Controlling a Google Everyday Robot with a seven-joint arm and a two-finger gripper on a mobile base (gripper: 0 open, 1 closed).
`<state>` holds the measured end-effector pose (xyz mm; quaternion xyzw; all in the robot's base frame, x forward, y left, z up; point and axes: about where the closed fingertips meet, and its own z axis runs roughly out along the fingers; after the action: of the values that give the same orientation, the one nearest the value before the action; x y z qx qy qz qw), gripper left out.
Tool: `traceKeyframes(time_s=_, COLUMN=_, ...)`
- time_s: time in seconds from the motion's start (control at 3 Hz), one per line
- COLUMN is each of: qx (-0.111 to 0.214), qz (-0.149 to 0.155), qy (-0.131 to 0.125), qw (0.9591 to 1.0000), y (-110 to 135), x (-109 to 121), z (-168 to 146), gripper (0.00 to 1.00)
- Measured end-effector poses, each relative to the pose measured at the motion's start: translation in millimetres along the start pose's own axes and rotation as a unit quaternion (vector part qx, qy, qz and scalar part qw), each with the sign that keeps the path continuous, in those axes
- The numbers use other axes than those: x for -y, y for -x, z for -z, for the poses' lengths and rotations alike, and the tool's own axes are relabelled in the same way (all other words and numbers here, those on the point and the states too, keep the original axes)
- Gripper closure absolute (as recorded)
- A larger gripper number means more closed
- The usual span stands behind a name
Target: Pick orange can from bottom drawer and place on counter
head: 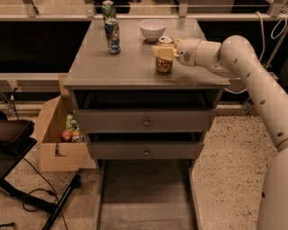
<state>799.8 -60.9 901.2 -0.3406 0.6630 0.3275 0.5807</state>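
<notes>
The orange can (164,64) stands upright on the counter (130,67), near the middle right of the grey top. My gripper (163,50) reaches in from the right and is opening to let go of the can's upper part, its pale fingers (158,50) still around it. The white arm (252,76) stretches back to the right edge. The bottom drawer (146,202) is pulled out at the cabinet's foot and its grey floor is bare.
A blue-and-red can (112,37) and a green can (108,8) stand at the counter's back left. A white bowl (152,29) sits at the back. Two upper drawers with knobs (146,122) are slightly ajar. A cardboard box (58,134) stands left of the cabinet.
</notes>
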Motion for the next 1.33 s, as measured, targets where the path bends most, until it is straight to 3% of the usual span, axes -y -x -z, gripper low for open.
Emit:
traceKeyframes(time_s=0.33, qx=0.0, qz=-0.001, qy=0.002, qw=1.0, y=-1.0, x=-1.3, z=-2.8, gripper=0.51)
traceKeyframes(time_s=0.67, qx=0.0, qz=-0.001, qy=0.006, qw=1.0, y=-1.5, x=-4.1, z=-7.2, gripper=0.2)
traceKeyframes(time_s=1.0, qx=-0.001, qz=-0.001, qy=0.008, qw=1.0, y=-1.8, x=-5.8, z=-9.7, gripper=0.0)
traceKeyframes(time_s=1.33, qx=-0.001, qz=-0.001, qy=0.008, qw=1.0, y=-1.8, x=-6.0, z=-10.0, gripper=0.0)
